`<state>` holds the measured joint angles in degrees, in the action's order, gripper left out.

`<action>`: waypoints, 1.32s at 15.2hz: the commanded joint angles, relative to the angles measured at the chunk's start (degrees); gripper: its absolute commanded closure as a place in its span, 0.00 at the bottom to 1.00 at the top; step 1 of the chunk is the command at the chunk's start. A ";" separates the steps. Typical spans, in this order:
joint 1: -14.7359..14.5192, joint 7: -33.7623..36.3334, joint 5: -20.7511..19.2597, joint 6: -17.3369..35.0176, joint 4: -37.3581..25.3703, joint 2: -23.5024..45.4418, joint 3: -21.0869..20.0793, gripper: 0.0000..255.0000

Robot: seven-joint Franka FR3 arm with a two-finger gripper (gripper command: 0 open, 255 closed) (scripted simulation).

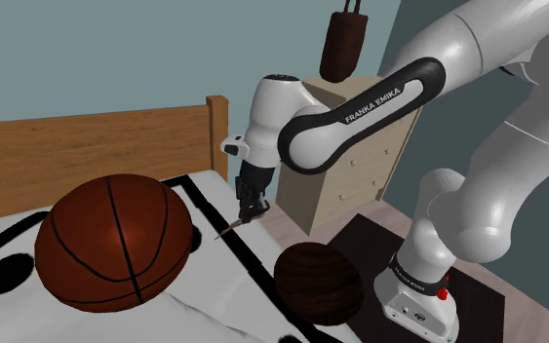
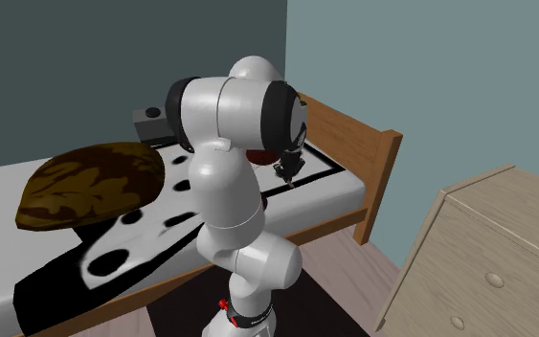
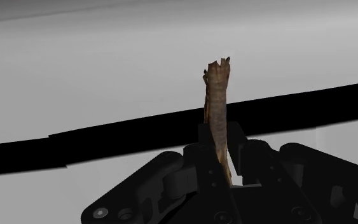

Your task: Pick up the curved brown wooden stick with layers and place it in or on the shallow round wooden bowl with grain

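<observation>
A basketball rests on a black-and-white bedspread by a wooden bed board, with a pale dresser standing beyond.

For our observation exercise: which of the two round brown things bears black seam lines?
The basketball, larger and orange-brown; the darker bowl shows wood grain instead.

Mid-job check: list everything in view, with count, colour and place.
stick: one, brown, clasped between the fingers
bowl: one, dark brown, on the edge of the bed near the stand
basketball: one, orange-brown, on the bed
cushion: one, mottled brown, on the bed
box: one, dark grey, beyond the bed
bed: one, white cover with black pattern
dresser: one, pale wood, beside the bed
bag: one, dark brown, standing on the dresser
arm: one, white, on the stand
fingers: two, black, shut on the stick
</observation>
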<state>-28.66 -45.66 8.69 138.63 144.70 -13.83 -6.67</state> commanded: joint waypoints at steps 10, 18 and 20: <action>0.22 0.83 -0.62 -9.35 -4.69 -4.65 0.30 1.00; -1.00 3.07 0.17 -13.94 -1.80 -12.36 -0.94 1.00; -2.02 4.47 1.02 -14.75 1.50 -16.61 -1.96 1.00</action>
<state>-30.18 -42.00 9.32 124.29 145.01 -28.77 -8.06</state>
